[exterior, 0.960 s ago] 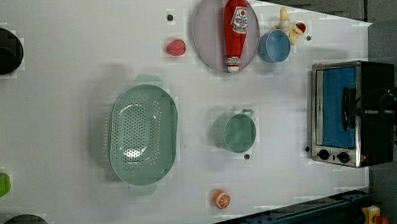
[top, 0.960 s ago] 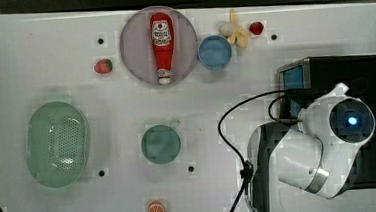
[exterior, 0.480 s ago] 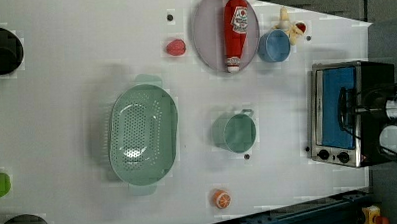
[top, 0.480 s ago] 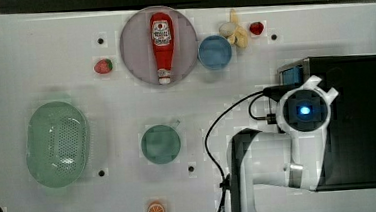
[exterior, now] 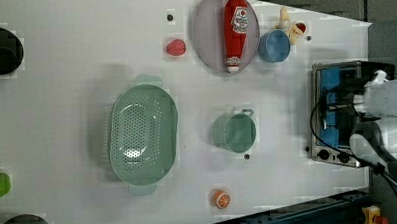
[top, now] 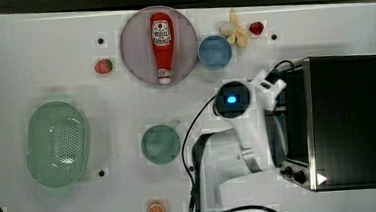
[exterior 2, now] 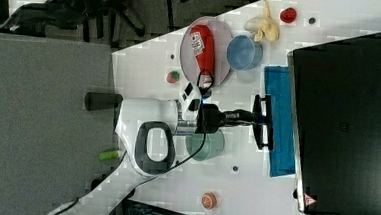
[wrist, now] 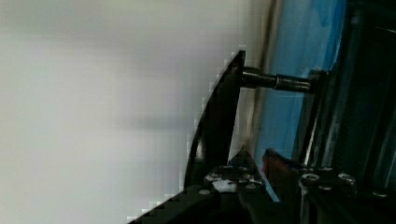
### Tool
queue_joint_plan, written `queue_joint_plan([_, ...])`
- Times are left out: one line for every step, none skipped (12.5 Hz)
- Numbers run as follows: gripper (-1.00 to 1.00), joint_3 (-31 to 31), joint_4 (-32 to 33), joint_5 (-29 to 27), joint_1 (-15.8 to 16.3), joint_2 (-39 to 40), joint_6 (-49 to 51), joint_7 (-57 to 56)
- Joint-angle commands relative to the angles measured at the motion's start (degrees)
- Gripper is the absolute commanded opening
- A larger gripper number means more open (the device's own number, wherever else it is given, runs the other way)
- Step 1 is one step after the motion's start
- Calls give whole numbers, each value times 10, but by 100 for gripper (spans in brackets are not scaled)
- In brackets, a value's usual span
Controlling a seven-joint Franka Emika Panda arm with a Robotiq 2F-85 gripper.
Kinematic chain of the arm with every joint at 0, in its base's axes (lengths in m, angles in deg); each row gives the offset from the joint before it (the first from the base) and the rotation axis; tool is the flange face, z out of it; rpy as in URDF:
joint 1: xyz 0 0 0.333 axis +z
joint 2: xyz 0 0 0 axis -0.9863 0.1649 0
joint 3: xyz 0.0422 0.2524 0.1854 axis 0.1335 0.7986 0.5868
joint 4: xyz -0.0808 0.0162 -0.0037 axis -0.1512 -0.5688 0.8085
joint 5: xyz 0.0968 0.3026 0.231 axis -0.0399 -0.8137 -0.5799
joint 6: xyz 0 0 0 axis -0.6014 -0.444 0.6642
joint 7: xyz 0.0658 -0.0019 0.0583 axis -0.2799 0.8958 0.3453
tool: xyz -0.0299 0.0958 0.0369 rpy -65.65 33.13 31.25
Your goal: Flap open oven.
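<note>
Right now your gripper [exterior 2: 260,123] has its fingers clamped on the black bar handle [wrist: 215,122] of the oven [exterior 2: 348,122], which sits at the right view's right side of the white table [top: 47,60]. The blue glass door [exterior 2: 279,120] lies flapped out toward the arm. A green cup [top: 161,144] stands near the arm's base.

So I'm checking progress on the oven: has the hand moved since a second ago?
Yes. In the top view the hand swung from above the oven toward the top view's left, to the door side.
</note>
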Motion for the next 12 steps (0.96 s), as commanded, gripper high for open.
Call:
queue_joint_plan([-65, 24, 2, 60, 37, 44, 29, 168])
queue_joint_plan([-65, 31, -3, 88, 47, 62, 37, 210])
queue_joint_plan([-65, 36, -10, 111, 57, 83, 45, 257])
queue_joint_plan([-65, 39, -17, 131, 68, 104, 54, 299])
queue_joint_plan([-65, 41, -23, 145, 78, 126, 56, 337])
queue_joint_plan([-65, 42, -31, 153, 87, 149, 56, 372])
queue_joint_plan([-65, 42, -39, 156, 94, 170, 56, 395])
queue_joint_plan([-65, 43, -46, 156, 99, 187, 51, 403])
queue_joint_plan([-65, 43, -53, 156, 106, 195, 57, 403])
queue_joint_plan([-65, 43, -60, 156, 110, 194, 66, 403])
queue_joint_plan([-65, 43, -67, 155, 113, 188, 63, 403])
queue_joint_plan([-65, 44, -74, 153, 113, 178, 62, 403])
